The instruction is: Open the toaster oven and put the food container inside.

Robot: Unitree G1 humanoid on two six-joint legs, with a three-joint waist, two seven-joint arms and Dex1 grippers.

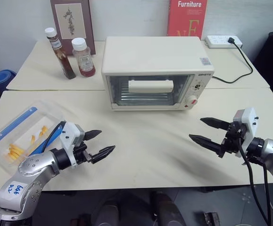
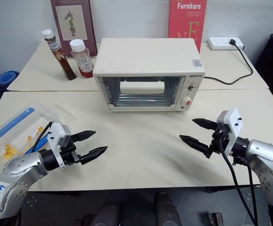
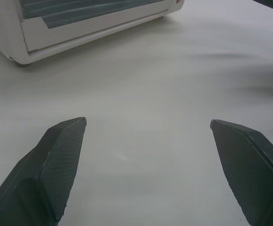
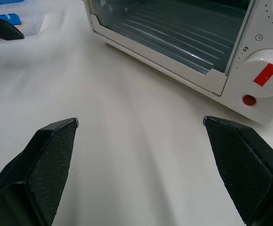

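While the shallow clear plastic food container [image 1: 20, 134] with blue edge strips lies far left on the matte cream surface [image 1: 150, 141], the left end effector [image 1: 100, 143] gapes empty; the boxy cream-white glass-doored toaster oven [image 1: 155, 73] sits closed centre-back; the right end effector [image 1: 207, 131] gapes empty.

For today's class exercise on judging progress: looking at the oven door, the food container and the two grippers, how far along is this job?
Nothing looks done: the toaster oven has its glass door shut. Nothing is in hand either; the left gripper and right gripper are open and empty above the table. The food container sits on the table's left edge. Left: open the door, place the container inside.
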